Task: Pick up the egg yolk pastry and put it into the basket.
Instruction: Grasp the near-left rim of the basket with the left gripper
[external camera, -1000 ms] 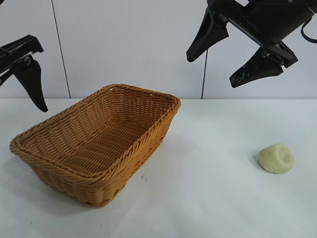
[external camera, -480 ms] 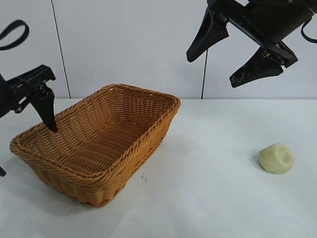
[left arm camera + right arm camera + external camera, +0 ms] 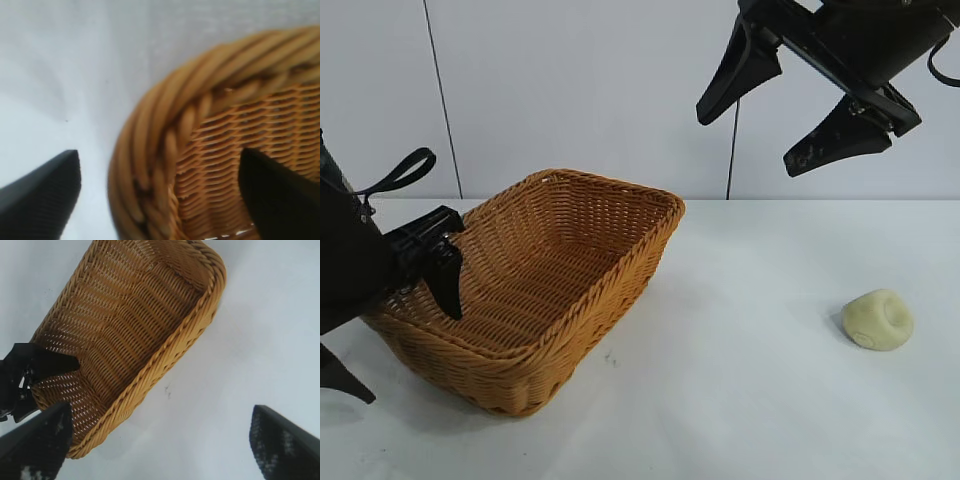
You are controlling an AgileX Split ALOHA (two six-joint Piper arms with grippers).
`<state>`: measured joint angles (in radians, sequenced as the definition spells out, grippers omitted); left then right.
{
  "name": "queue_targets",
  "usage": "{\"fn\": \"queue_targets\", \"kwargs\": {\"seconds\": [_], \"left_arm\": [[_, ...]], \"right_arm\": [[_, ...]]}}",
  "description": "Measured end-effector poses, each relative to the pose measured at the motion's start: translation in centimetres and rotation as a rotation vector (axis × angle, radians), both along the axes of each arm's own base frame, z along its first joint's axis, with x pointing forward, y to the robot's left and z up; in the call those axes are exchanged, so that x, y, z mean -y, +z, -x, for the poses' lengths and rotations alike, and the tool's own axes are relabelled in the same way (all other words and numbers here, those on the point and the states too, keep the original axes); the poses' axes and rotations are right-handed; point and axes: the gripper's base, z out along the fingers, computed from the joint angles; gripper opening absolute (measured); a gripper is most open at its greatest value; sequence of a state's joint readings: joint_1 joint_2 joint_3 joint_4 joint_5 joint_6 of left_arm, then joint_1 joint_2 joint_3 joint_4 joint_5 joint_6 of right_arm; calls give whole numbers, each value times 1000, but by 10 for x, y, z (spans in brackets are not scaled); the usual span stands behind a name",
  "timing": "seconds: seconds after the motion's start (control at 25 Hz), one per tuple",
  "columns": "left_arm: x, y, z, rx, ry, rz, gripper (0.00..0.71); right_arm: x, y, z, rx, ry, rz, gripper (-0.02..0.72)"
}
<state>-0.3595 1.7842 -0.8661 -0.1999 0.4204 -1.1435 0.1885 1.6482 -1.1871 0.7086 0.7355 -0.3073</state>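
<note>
The egg yolk pastry, a pale yellow lump with a dent, lies on the white table at the right, apart from both grippers and out of both wrist views. The wicker basket stands left of centre. My left gripper is open and low at the basket's near-left corner. In the left wrist view it straddles the braided rim, one finger inside the basket and one outside. My right gripper is open and empty, high above the table between basket and pastry. Its wrist view looks down on the basket and the table.
The white table stretches between basket and pastry. A white panelled wall stands behind. The left gripper shows dark at the basket's corner in the right wrist view.
My left arm has come down from the upper left to the basket's near-left corner and now straddles its rim. The right arm, the pastry and the basket have not moved.
</note>
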Motion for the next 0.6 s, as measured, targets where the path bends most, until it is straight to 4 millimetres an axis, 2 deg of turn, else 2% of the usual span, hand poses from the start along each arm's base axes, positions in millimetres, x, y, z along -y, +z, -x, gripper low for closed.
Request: {"fn": "queue_targets", "kwargs": {"seconds": [0.16,0.28,0.32,0.48,0.6], "left_arm": [[0,0,0,-3,3,3,400],[0,0,1,-10,9,5,185],[1,0,0,-11,27,15,153],[-1,0,2,-31,11,8,148],[-7,6,-5,-42,-36,-6,148]], "right_arm": [[0,0,0,0,0,0,663],[0,0,0,0,0,0,663],[0,0,0,0,0,0,663],[0,0,0,0,0,0,663],[0,0,0,0,0,0,663]]}}
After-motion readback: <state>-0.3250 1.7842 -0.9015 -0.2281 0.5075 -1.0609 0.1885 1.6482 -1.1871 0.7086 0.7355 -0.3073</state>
